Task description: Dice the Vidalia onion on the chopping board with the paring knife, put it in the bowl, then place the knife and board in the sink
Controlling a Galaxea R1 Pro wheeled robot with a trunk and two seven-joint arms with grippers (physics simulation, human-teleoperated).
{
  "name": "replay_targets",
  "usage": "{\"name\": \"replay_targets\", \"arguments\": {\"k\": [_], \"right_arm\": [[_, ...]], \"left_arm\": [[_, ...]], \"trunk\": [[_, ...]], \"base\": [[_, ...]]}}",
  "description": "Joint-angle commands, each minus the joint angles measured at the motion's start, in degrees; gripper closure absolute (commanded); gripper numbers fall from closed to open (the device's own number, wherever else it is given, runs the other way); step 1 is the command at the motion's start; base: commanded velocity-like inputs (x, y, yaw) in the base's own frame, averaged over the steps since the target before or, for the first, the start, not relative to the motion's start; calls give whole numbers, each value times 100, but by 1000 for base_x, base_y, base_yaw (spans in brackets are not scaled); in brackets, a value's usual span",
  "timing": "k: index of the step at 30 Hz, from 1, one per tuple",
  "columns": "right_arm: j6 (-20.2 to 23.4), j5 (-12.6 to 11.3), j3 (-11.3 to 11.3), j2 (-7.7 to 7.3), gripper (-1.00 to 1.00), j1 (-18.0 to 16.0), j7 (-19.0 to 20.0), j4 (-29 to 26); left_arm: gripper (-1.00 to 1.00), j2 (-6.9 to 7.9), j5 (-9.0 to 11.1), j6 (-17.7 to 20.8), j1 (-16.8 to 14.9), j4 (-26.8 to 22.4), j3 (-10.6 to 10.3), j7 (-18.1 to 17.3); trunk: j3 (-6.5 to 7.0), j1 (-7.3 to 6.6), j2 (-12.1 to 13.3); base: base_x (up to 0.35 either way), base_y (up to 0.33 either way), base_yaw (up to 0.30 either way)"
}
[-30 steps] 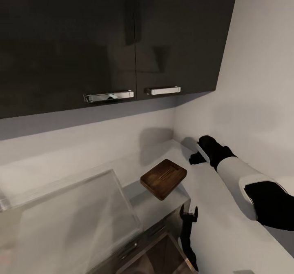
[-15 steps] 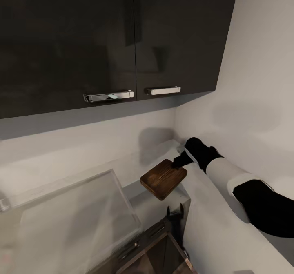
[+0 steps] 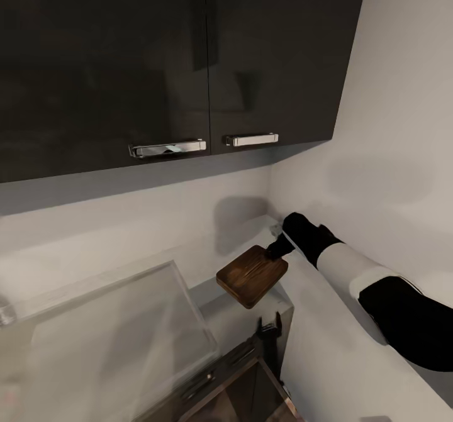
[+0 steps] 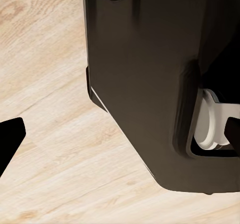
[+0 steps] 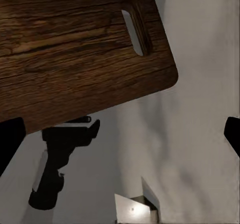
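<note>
The dark-brown chopping board (image 3: 251, 276) sits tilted at the corner of the grey countertop (image 3: 242, 233), its near end short of the front edge. My right gripper (image 3: 277, 250) is open at the board's far right corner, by the slot handle. In the right wrist view the board (image 5: 75, 44) lies just ahead, with the slot (image 5: 134, 31) showing and both fingertips wide apart at the frame's edges. My left gripper (image 3: 269, 333) hangs open below the counter edge, under the board (image 5: 70, 134). The onion, knife and bowl are out of view.
Dark glossy wall cabinets (image 3: 157, 63) with chrome handles (image 3: 251, 139) hang above. A white wall (image 3: 390, 158) closes in the right side. A pale glassy rectangular basin rim (image 3: 100, 280) lies at the left. The left wrist view shows pale wood floor (image 4: 50, 109) and the robot's dark base (image 4: 150, 84).
My right arm has swung left from the back corner to the board's far corner. The left gripper has shifted a little left below the counter. The board has not moved.
</note>
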Motion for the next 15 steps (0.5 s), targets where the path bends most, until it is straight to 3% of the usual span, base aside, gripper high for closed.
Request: {"name": "replay_targets", "arguments": {"k": [1,3,4,5,7,11,13,15], "right_arm": [[-45,323,124,-26,-100,-6,51,-14],[-62,407,152,-78,-100,-6,55,-34],[-78,461,166,-133,-100,-7,57,-49],[-113,526,179,-285,-100,-22,93,-75],[-121,537,178,-350,-100,-50,194,-117],[-126,551,178,-609,-100,-195,952,-468],[-117,558,167,-881,-100,-355,1916,-877],[-106,562,162,-1008,-100,-494,2479,-1126]], "left_arm": [[-100,2,1,-1,1,-10,2,-8],[-100,2,1,-1,1,-10,2,-8],[-100,2,1,-1,1,-10,2,-8],[-100,2,1,-1,1,-10,2,-8],[-100,2,1,-1,1,-10,1,-8],[-100,-1,1,-1,1,-10,-1,-8],[-100,-3,1,-1,1,-10,-4,-8],[-100,-5,1,-1,1,-10,-5,-8]], "trunk": [[-12,4,-12],[-12,4,-12],[-12,4,-12],[-12,4,-12],[-12,4,-12],[-12,4,-12],[-12,4,-12],[-12,4,-12]], "base": [[0,0,0],[0,0,0],[0,0,0],[0,0,0],[0,0,0],[0,0,0],[0,0,0],[0,0,0]]}}
